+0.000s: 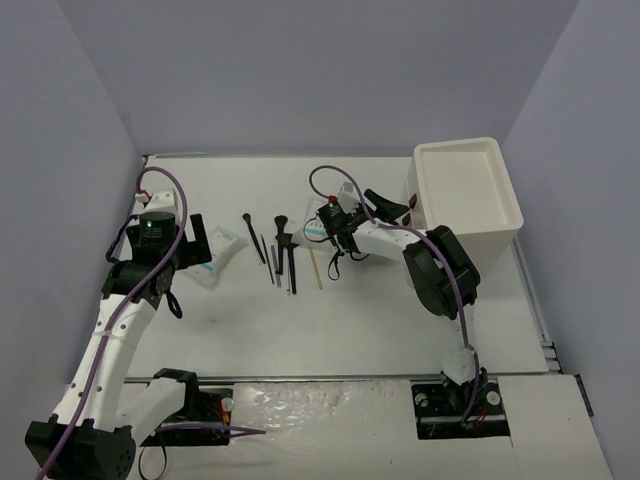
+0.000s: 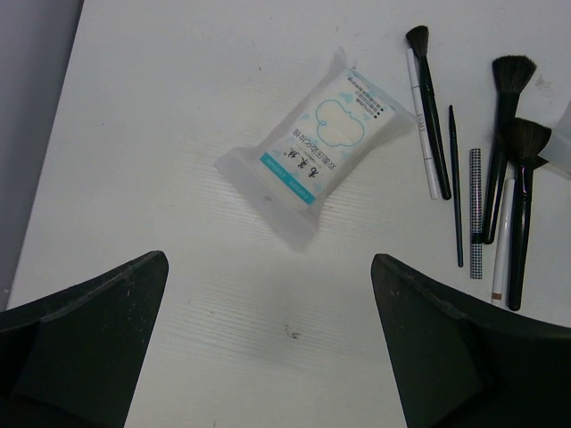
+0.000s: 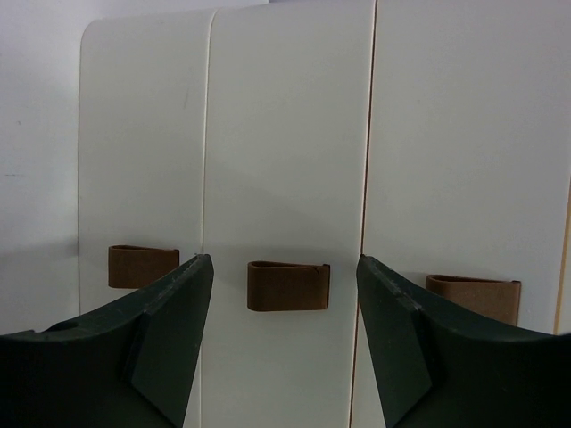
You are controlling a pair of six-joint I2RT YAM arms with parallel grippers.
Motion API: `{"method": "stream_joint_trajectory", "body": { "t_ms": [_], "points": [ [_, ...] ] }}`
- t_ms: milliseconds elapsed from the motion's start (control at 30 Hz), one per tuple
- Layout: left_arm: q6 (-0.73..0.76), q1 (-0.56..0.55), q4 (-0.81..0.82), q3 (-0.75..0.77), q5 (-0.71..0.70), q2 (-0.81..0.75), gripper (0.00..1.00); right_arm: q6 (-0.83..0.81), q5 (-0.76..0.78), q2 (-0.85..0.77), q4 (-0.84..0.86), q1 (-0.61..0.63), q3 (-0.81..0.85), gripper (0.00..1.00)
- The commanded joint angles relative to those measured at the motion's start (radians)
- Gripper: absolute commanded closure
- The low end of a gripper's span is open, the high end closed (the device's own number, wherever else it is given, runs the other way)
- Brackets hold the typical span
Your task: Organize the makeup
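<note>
The makeup lies at mid-table. One white packet with blue print (image 2: 321, 147) (image 1: 215, 255) sits on the left. Beside it lies a row of black brushes and thin sticks (image 2: 500, 178) (image 1: 283, 255). A second packet (image 1: 317, 231) peeks out under the right arm. My left gripper (image 2: 268, 303) (image 1: 195, 245) hovers open over bare table just short of the first packet. My right gripper (image 3: 285, 260) (image 1: 400, 206) is open and faces the front of the white box (image 3: 285, 134) (image 1: 465, 190). The middle brown knob (image 3: 288, 285) shows between its fingers, untouched.
The white box stands at the back right, its front split into three panels with a left, a middle and a right knob (image 3: 473, 297). A tan stick (image 1: 315, 268) lies at the right end of the brush row. Grey walls close in the table.
</note>
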Motion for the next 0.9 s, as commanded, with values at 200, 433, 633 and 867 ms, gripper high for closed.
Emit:
{"method": "stream_joint_trajectory", "body": {
  "t_ms": [200,433,633,867],
  "points": [
    [-0.011,0.011,0.055,0.017,0.01,-0.012,0.03,-0.003,0.103,-0.027,0.034,0.001,-0.01,0.45],
    [-0.01,0.015,0.057,0.016,0.013,-0.01,0.03,0.015,0.14,-0.024,0.034,0.001,-0.026,0.5],
    [-0.01,0.016,0.057,0.016,0.017,-0.012,0.03,0.021,0.156,-0.028,0.034,0.001,-0.037,0.54],
    [-0.01,0.018,0.057,0.015,0.017,-0.018,0.03,0.018,0.16,-0.033,0.034,0.003,-0.037,0.72]
  ]
}}
